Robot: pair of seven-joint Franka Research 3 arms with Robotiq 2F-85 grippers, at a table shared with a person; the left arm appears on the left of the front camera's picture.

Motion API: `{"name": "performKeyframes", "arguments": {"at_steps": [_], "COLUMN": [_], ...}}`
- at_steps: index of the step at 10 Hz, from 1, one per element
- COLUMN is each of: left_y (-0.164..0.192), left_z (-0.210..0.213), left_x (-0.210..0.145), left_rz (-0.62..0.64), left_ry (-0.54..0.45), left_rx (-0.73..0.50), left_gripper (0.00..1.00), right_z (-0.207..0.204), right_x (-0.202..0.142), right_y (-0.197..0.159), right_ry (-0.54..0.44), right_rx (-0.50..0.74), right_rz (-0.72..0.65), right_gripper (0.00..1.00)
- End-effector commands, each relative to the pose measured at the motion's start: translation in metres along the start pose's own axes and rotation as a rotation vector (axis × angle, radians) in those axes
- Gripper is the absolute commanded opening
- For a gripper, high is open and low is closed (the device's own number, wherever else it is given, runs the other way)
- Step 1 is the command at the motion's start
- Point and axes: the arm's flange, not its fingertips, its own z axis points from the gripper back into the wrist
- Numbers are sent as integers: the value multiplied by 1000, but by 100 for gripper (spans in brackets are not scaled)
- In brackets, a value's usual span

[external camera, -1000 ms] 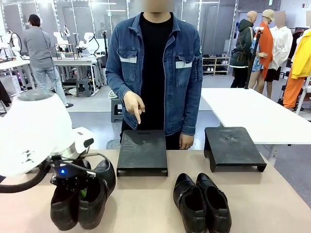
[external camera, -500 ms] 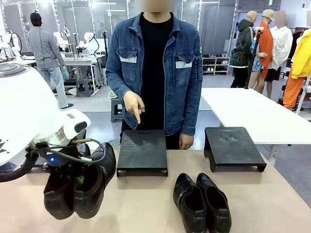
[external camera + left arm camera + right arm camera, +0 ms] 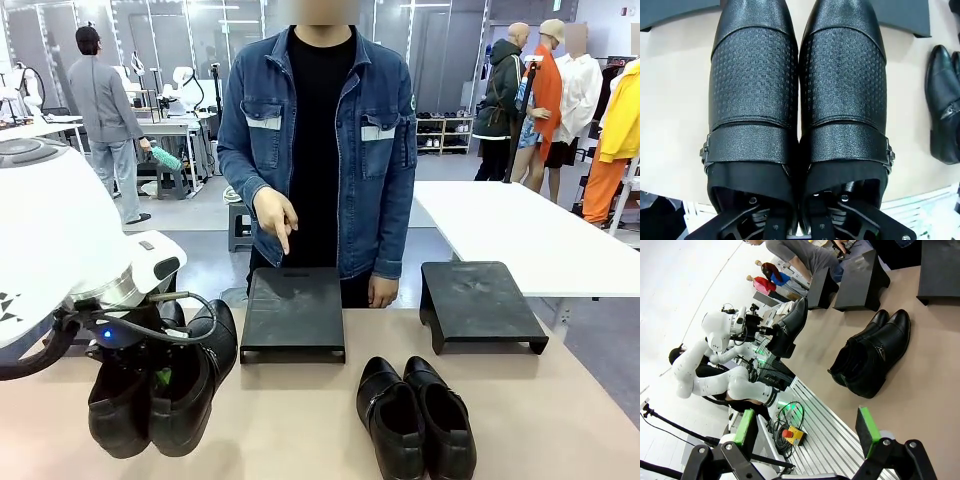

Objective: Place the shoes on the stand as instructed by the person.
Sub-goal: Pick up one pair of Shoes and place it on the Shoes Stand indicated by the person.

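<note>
The held pair (image 3: 160, 400) is coming up off the tabletop (image 3: 300, 430). A second ago the soles were sitting low, just at the surface, and now both shoes are hanging clear of it, toes pointing forward and heels hanging low under the wrist. The left end effector (image 3: 150, 365) is clamping narrow, one finger down inside each shoe, pinching the two inner walls together, so the pair is travelling as one. That means the pick looks done and the carry is starting. The person's pointing hand (image 3: 276, 217) is aiming a finger down at the middle stand (image 3: 293, 312), which I'm reading as the target, and it is lying just to the right of the lifted shoes. The stand's near edge is rising above the tabletop, so the toes are going to need more height to clear it, and that pointing hand is hovering over the far side. The right stand (image 3: 480, 303) is sitting well apart, and the second pair (image 3: 415, 418) is resting on the tabletop in front of those two stands, out of the likely path. The right end effector (image 3: 805, 432) is hanging back with its green pads spread wide, holding nothing.
</note>
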Motion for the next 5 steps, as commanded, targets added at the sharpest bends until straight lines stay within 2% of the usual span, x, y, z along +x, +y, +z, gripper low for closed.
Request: {"name": "performKeyframes", "arguments": {"at_steps": [1, 2, 3, 5], "left_y": [0, -5, -18, -48], "left_z": [0, 5, 8, 3], "left_x": [0, -6, 6, 33], "left_rz": [0, 6, 11, -8], "left_ry": [0, -70, -126, -170], "left_rx": [0, -73, -110, -105], "left_gripper": [9, 9, 9, 9], "right_z": [1, 1, 1, 1], "right_x": [1, 1, 1, 1], "right_y": [0, 0, 0, 0], "right_ry": [-15, -15, -15, -15], "right_rx": [10, 10, 10, 10], "right_rz": [24, 24, 24, 24], "right_gripper": [100, 100, 100, 100]}}
